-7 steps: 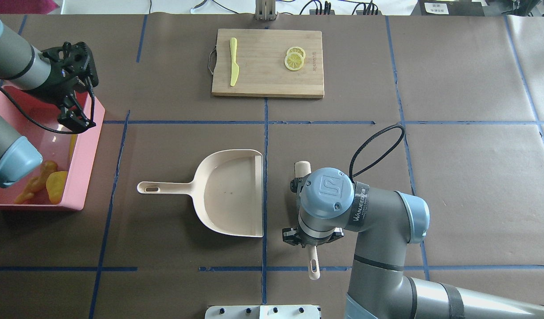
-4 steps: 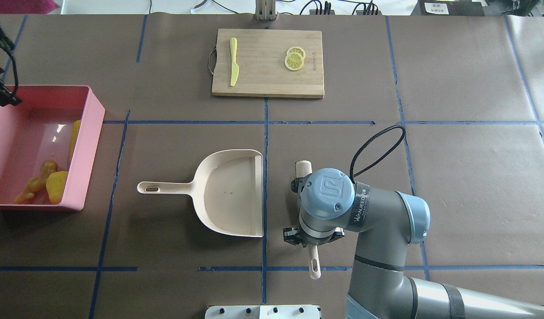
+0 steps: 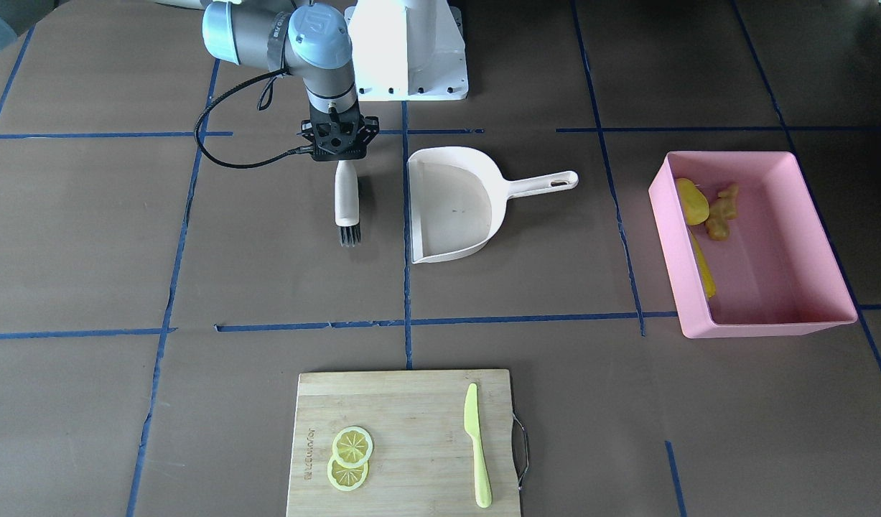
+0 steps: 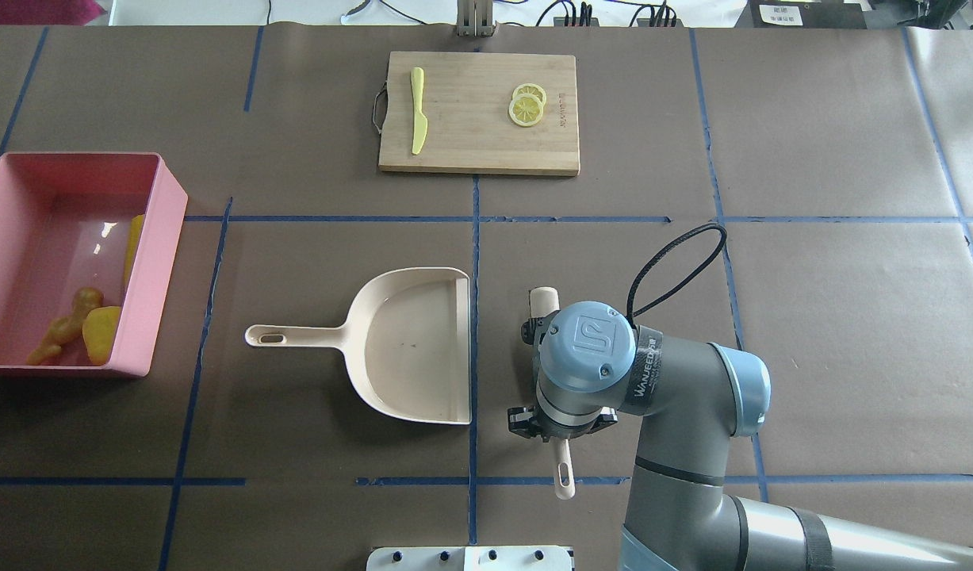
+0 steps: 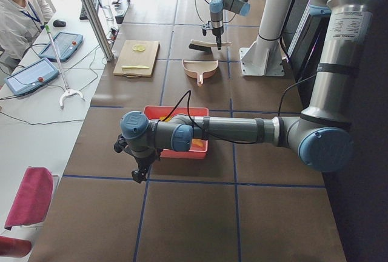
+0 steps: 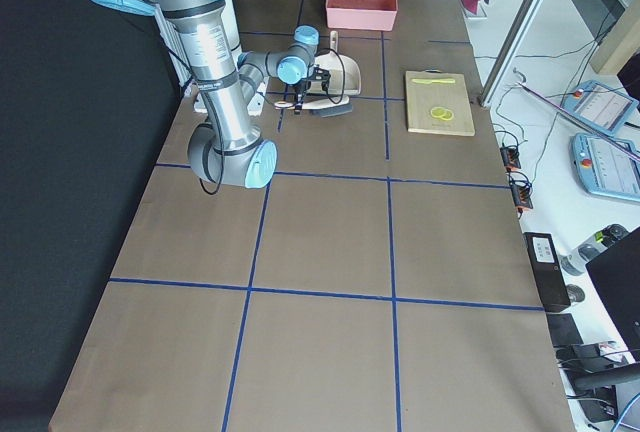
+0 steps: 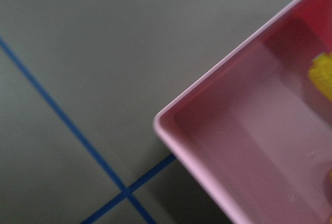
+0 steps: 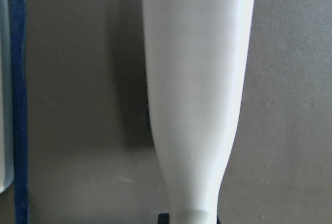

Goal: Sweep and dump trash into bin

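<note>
Only the side view caught the left gripper point(image 5: 139, 175), low by the pink rectangular plastic bin point(image 5: 197, 113), jaws' state unclear; the downturned right gripper point(image 3: 337, 153) clamped a cream plastic brush point(image 3: 347, 201).

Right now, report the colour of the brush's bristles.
The bristles are black, seen best in the exterior front-facing view.

brown taped table point(image 4: 771, 317) with pink bin point(image 4: 159, 262), cream dustpan point(image 4: 407, 349), brush point(image 3: 347, 201), wooden cutting board point(image 4: 470, 119)
</note>
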### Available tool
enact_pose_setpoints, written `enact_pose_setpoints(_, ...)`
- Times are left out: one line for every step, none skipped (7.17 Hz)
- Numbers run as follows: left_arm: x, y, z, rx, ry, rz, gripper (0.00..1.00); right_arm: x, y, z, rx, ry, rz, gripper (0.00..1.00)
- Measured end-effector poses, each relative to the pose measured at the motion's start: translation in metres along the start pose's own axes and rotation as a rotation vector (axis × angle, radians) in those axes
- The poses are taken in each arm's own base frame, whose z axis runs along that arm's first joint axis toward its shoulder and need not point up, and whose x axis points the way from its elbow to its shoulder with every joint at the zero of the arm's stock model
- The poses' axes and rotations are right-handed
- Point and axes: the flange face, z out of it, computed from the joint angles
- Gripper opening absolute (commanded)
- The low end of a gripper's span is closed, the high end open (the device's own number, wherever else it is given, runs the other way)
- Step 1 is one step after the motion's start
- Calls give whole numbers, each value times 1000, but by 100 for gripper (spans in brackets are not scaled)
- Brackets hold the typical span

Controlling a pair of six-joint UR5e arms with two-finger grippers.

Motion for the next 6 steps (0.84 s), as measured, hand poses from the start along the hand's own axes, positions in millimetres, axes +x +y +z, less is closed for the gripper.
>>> enact_pose_setpoints(-9, 11, -4, -17, 26, -67, 100, 0, 0, 0, 0, 0, 0, 0)
enact_pose_setpoints(-15, 18, -9, -24, 44, -115, 100, 0, 0, 0, 1, 1, 0, 0)
enact_pose_setpoints(-17, 22, -18, -22, 49, -147, 100, 0, 0, 0, 3, 2, 0, 0)
enact_pose_setpoints(-17, 27, -26, -16, 48, -171, 100, 1, -1, 0, 5, 3, 0, 0)
enact_pose_setpoints(-15, 36, -29, -19, 48, -201, 100, 0, 0, 1, 5, 3, 0, 0)
enact_pose_setpoints(-11, 51, -29, -21, 46, -232, 100, 1, 0, 1, 5, 3, 0, 0)
